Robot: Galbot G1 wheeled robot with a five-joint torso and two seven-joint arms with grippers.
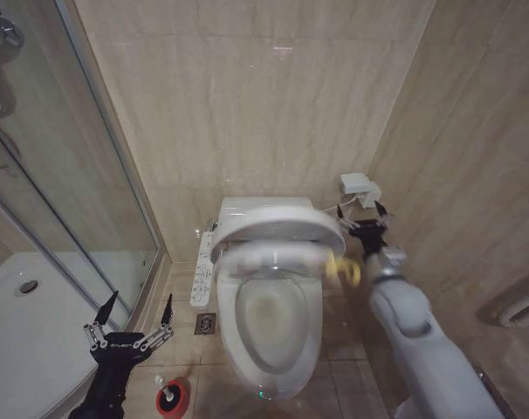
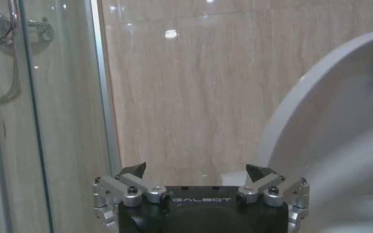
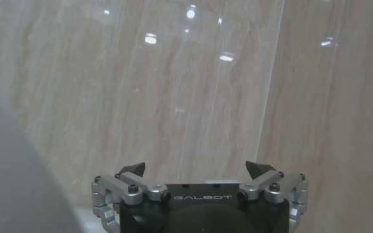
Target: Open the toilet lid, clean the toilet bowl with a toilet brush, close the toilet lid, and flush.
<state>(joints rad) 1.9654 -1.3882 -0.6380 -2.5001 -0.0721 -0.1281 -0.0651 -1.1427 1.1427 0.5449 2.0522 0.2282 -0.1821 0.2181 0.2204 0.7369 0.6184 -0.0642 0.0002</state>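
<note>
Black and spread wide, the right pincer (image 1: 366, 220) hung empty beside the tank, close to the tiled wall (image 1: 474, 157). Just beside it the toilet lid (image 1: 278, 234) stood partly raised, blurred, over the toilet bowl (image 1: 273, 323). Farther out the left pincer (image 1: 135, 310) waited open above the floor (image 1: 334, 367), near the shower glass (image 1: 55, 175). The toilet brush (image 1: 172, 395) sat below it in its red base.

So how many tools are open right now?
2. The left tool hovers open over the floor left of the bowl, above the brush. The right tool is open by the wall, right of the raised lid.
</note>
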